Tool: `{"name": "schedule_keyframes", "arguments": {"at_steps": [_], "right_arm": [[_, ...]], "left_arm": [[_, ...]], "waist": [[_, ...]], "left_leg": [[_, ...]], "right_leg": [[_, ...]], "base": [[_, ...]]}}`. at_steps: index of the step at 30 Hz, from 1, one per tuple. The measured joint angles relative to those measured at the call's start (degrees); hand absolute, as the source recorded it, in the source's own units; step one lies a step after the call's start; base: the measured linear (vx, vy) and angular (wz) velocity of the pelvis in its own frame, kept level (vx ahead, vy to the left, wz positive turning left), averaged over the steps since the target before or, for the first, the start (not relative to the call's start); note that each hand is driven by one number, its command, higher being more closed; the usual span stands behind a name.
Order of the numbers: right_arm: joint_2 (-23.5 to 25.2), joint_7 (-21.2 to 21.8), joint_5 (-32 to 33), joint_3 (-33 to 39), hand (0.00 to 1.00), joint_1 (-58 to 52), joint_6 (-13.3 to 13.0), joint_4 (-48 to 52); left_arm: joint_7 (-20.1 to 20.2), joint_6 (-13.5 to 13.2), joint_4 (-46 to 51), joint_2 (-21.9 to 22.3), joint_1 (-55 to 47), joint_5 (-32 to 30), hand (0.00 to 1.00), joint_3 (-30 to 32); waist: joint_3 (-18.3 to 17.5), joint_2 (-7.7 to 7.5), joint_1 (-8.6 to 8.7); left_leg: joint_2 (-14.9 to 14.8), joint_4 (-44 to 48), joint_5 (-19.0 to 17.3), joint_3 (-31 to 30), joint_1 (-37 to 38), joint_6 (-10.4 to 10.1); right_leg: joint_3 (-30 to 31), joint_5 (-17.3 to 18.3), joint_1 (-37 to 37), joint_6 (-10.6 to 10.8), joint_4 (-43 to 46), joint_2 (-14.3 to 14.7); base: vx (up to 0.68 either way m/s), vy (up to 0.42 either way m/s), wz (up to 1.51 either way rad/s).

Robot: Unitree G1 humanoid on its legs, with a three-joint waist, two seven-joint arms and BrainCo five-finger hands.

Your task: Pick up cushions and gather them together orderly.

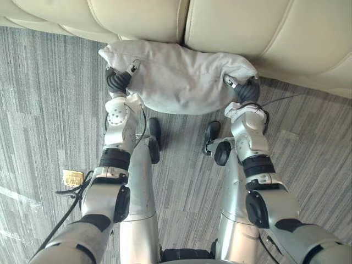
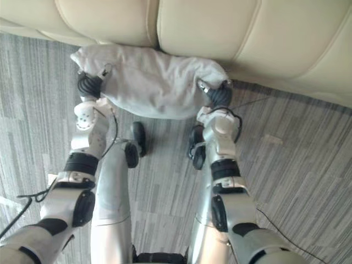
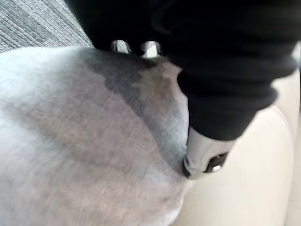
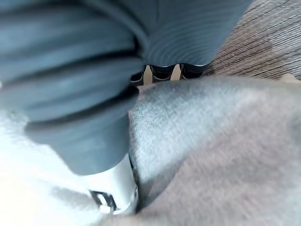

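Cushion: the grey cushion (image 1: 176, 77) lies crosswise straight ahead of me at 12 o'clock, held between my two hands, over the carpet.
Cushion's far edge: its 12 o'clock side meets the front of the cream sofa (image 1: 231, 27), under the seam between two seat pads.
Contact with floor: I cannot tell whether the cushion rests on the carpet or hangs clear of it.
Left hand: my left hand (image 1: 120, 80) grips the cushion's 9 o'clock end.
Left hand's state: pinching; the thumb (image 3: 204, 155) is sunk into the grey cloth on one face, and the fingers (image 3: 149, 48) wrap past the edge to the other face, only their tips showing.
Right hand: my right hand (image 1: 246, 91) grips the 3 o'clock end.
Right hand's state: pinching too; the thumb (image 4: 115, 188) is pressed into a fold of the cloth and the dark fingertips (image 4: 162, 72) hook over the cushion's edge.
Cushion's shape: slumped and creased, dented where each hand squeezes.
Floor: grey striped carpet (image 1: 44, 110) with a small tan tag (image 1: 72, 177) on it at 8 o'clock, well apart from the cushion.
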State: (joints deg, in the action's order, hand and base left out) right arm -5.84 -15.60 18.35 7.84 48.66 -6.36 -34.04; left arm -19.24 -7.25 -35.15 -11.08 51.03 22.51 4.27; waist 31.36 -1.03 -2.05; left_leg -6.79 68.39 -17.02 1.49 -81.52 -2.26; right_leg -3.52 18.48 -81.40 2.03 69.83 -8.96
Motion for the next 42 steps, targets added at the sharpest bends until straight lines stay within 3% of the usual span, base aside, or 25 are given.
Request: {"name": "schedule_keyframes", "arguments": {"at_steps": [4,8,14,18,20,22,24,30,33,34,35,37,38,40,41,42], "right_arm": [[-0.1,-0.1,0.0,-0.2,1.00,-2.3,0.0,3.3],[-0.4,-0.1,0.1,-1.5,1.00,-4.3,0.1,4.3],[1.3,-0.1,0.1,-3.6,1.00,-14.8,-0.5,15.3],[3.2,0.0,0.0,-3.8,1.00,-24.4,-1.4,19.6],[3.6,0.3,0.1,-4.1,1.00,-29.8,-1.9,21.8],[3.6,1.2,0.1,-4.2,1.00,-33.1,-2.2,23.5],[3.5,2.4,0.0,-6.1,1.00,-38.7,-2.4,25.2],[3.6,6.3,-0.5,-9.1,1.00,-49.8,-2.5,28.1],[3.7,7.4,-2.3,-9.4,1.00,-52.2,-2.1,28.9],[3.8,7.6,-2.6,-9.6,1.00,-53.4,-1.8,28.9],[3.9,7.8,-2.7,-9.8,1.00,-54.1,-1.8,28.9],[4.3,7.9,-2.7,-9.8,1.00,-55.1,-1.8,28.9],[5.1,7.9,-2.7,-9.6,1.00,-55.9,-1.6,28.4],[6.0,8.0,-2.7,-9.1,1.00,-56.0,-1.5,27.9],[5.8,8.2,-2.7,-9.1,1.00,-56.0,-1.4,27.9],[5.5,8.3,-2.7,-9.0,1.00,-55.9,-1.4,27.5]], "left_arm": [[-0.8,0.1,1.8,-0.7,-0.1,-0.5,1.00,-1.6],[-0.8,0.1,3.3,-1.3,-0.8,-1.1,1.00,-3.4],[-0.8,-1.3,13.1,0.0,-9.9,-1.1,1.00,-6.2],[-0.6,-2.4,18.2,2.9,-20.2,-2.0,1.00,-8.8],[-0.1,-2.6,20.8,5.5,-26.0,-2.1,1.00,-8.9],[0.8,-3.1,22.7,7.1,-30.3,-2.1,1.00,-9.2],[2.0,-3.6,24.6,8.5,-38.1,-2.0,1.00,-9.2],[5.6,-3.6,29.5,8.7,-51.4,-0.8,1.00,-9.2],[6.4,-3.2,31.0,8.6,-54.6,-0.8,1.00,-9.2],[6.7,-2.5,31.1,8.6,-55.8,-0.8,1.00,-9.1],[6.8,-2.2,31.1,8.5,-56.6,-0.8,1.00,-9.1],[6.9,-1.8,31.1,8.5,-57.4,-0.8,1.00,-9.1],[6.9,-1.6,31.1,8.4,-57.8,-0.9,1.00,-9.1],[6.9,-1.9,31.2,8.3,-57.6,-0.9,1.00,-9.1],[6.9,-1.9,31.2,8.2,-57.4,-0.9,1.00,-9.1],[7.0,-1.8,30.9,7.8,-57.3,-1.0,1.00,-9.4]], "waist": [[0.0,-0.04,0.13],[-0.1,-0.14,0.67],[-0.5,-0.56,1.55],[-3.7,-1.36,1.38],[-7.7,-1.41,1.72],[-8.1,-1.70,1.65],[-12.9,-1.83,1.49],[-19.0,-1.56,0.53],[-19.1,-1.29,0.32],[-19.1,-1.27,0.09],[-19.1,-1.23,0.15],[-19.2,-1.16,0.15],[-20.6,-1.19,0.11],[-21.6,-1.62,-0.14],[-21.7,-1.66,-0.15],[-22.0,-1.73,0.08]], "left_leg": [[0.1,-0.6,0.7,-0.2,0.1,-0.7],[0.1,-3.5,1.7,-0.2,3.3,-1.3],[0.0,-15.1,4.0,-0.3,19.3,-2.5],[-0.2,-22.6,4.6,1.1,32.2,-2.9],[-0.1,-25.2,4.8,1.4,36.3,-3.1],[-0.2,-28.0,4.8,2.0,42.7,-3.1],[-0.4,-32.7,4.8,3.1,49.7,-3.1],[-1.5,-38.7,3.1,6.4,63.1,-2.7],[-2.1,-38.4,0.3,8.0,66.7,-1.8],[-2.3,-38.2,-0.6,9.1,69.3,-1.6],[-2.3,-38.2,-1.1,9.5,70.9,-1.4],[-2.3,-38.8,-1.9,9.7,73.3,-1.0],[-2.1,-41.3,-1.6,9.9,74.2,-0.3],[-1.6,-45.0,-1.4,9.5,76.1,-0.1],[-1.6,-46.1,-1.3,9.3,77.1,-0.4],[-1.5,-47.3,-1.5,8.4,78.1,-2.2]], "right_leg": [[-0.2,-0.1,0.0,-0.3,-0.3,0.0],[-0.9,-1.1,3.2,-1.9,-2.8,0.0],[-2.6,-2.6,18.9,-2.2,-13.6,1.1],[-2.9,-3.2,30.7,-2.2,-20.7,1.9],[-3.3,-3.7,34.8,-2.6,-23.4,2.0],[-3.6,-3.7,41.0,-2.6,-26.1,2.1],[-3.5,-4.3,47.5,-1.9,-31.1,2.9],[-1.8,-5.2,60.3,-0.6,-39.1,4.6],[-2.1,-7.0,61.0,3.0,-34.8,3.8],[-2.1,-8.6,60.3,5.2,-30.0,3.2],[-2.4,-9.5,60.4,5.1,-27.9,2.7],[-3.0,-11.0,60.0,4.6,-25.1,1.9],[-5.1,-9.3,59.1,3.3,-25.5,1.0],[-7.8,-8.0,59.1,2.5,-34.8,0.5],[-7.5,-9.4,59.5,2.2,-40.5,1.1],[-7.0,-14.3,61.1,-1.1,-46.4,2.0]], "base": [[-0.01,0.017,0.04],[0.00,0.000,0.00],[0.00,-0.026,-0.03],[0.06,-0.045,-0.14],[0.17,-0.029,-0.08],[0.18,-0.014,-0.07],[0.16,0.008,-0.19],[0.17,0.054,-0.28],[0.07,0.079,-0.36],[0.03,0.075,-0.27],[0.04,0.083,-0.23],[0.08,0.015,-0.05],[0.16,-0.064,-0.09],[0.24,-0.140,-0.19],[0.29,-0.190,-0.12],[0.28,-0.179,-0.04]]}}
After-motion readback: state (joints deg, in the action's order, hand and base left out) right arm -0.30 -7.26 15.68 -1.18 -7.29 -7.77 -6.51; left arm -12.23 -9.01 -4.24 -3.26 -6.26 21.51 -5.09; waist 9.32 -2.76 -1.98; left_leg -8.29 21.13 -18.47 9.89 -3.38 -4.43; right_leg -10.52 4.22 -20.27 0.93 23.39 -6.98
